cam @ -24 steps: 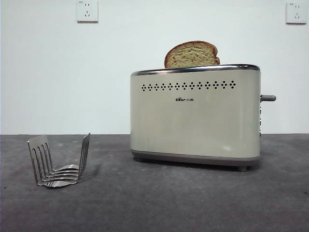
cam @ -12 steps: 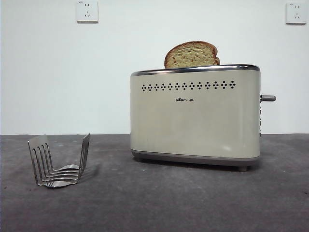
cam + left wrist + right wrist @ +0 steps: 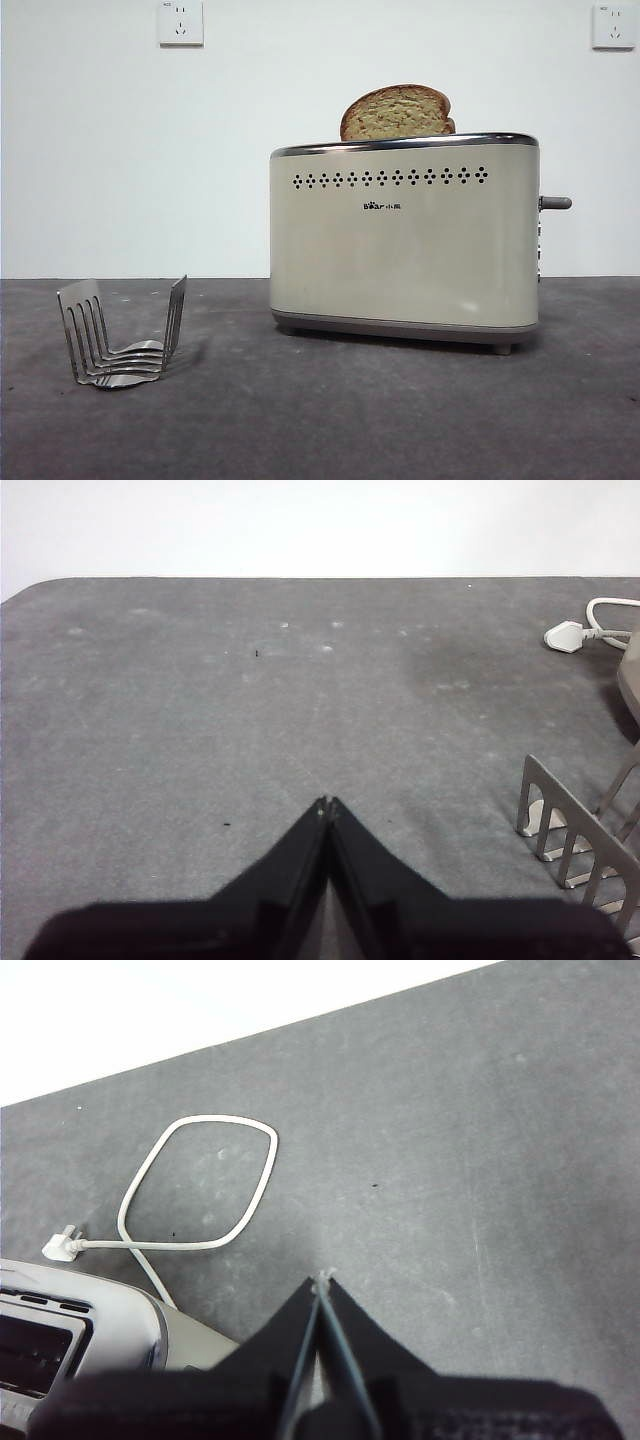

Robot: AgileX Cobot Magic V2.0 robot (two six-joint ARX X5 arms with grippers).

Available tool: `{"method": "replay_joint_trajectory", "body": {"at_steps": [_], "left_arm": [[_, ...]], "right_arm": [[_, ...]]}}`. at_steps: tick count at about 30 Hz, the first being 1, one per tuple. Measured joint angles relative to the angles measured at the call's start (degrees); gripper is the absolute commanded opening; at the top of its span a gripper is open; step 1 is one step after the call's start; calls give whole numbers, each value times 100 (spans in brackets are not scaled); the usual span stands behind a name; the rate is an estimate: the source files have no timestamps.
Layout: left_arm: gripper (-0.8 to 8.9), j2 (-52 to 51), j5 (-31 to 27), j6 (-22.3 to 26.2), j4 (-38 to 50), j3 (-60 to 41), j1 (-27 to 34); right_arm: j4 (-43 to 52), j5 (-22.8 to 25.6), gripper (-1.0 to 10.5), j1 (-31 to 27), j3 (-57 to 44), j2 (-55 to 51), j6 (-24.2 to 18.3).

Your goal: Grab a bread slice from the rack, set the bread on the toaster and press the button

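A white cord point(image 3: 200, 1185) with its plug point(image 3: 563, 636) lies loose behind the toaster point(image 3: 404, 240). The bread point(image 3: 397, 112) stands in its slot, the rack point(image 3: 122, 332) apart. Both grippers, left point(image 3: 327, 804) and right point(image 3: 322, 1281), are pinched together over bare table point(image 3: 330, 420), holding nothing.

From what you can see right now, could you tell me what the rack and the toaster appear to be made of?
The rack looks like bare polished metal: thin bent slats with bright silvery glints. The toaster has a smooth cream shell with a soft sheen, painted metal or plastic, hard to tell which, under a mirror-like chrome top rim and over a dull grey base.
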Motion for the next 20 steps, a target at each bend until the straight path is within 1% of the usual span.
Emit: {"method": "replay_joint_trajectory", "body": {"at_steps": [2, 3, 4, 6, 8, 9, 11, 12, 13, 15, 17, 20], "left_arm": [[-3, 46, 2, 0, 0, 0, 0], [-3, 72, 2, 0, 0, 0, 0], [-3, 94, 0, 2, 0, 0, 0], [-3, 140, 0, 2, 0, 0, 0], [-3, 177, 2, 2, 0, 0, 0], [-3, 203, 2, 0, 0, 0, 0], [-3, 240, 2, 2, 0, 0, 0], [-3, 251, 2, 0, 0, 0, 0], [-3, 256, 2, 0, 0, 0, 0], [-3, 256, 2, 2, 0, 0, 0], [-3, 256, 2, 2, 0, 0, 0], [-3, 256, 2, 2, 0, 0, 0]], "right_arm": [[42, 63, 0, 0, 0, 4, 0], [37, 234, 0, 0, 0, 0, 0], [24, 446, 0, 17, 0, -22, 0], [63, 1097, 0, 184, -120, -299, 2], [389, 1574, 0, 535, -557, -1010, 0], [739, 1657, 0, 708, -898, -1478, -2], [1753, 1670, 0, 1001, -1832, -2472, -24], [2288, 1766, 0, 1110, -2400, -2953, -118], [2586, 1825, 0, 1165, -2758, -3228, -192], [3195, 2006, 1, 1268, -3644, -3877, -398], [3694, 2177, 1, 1314, -4485, -4485, -697], [4529, 2221, 1, 1314, -5812, -5423, -1115]]}}
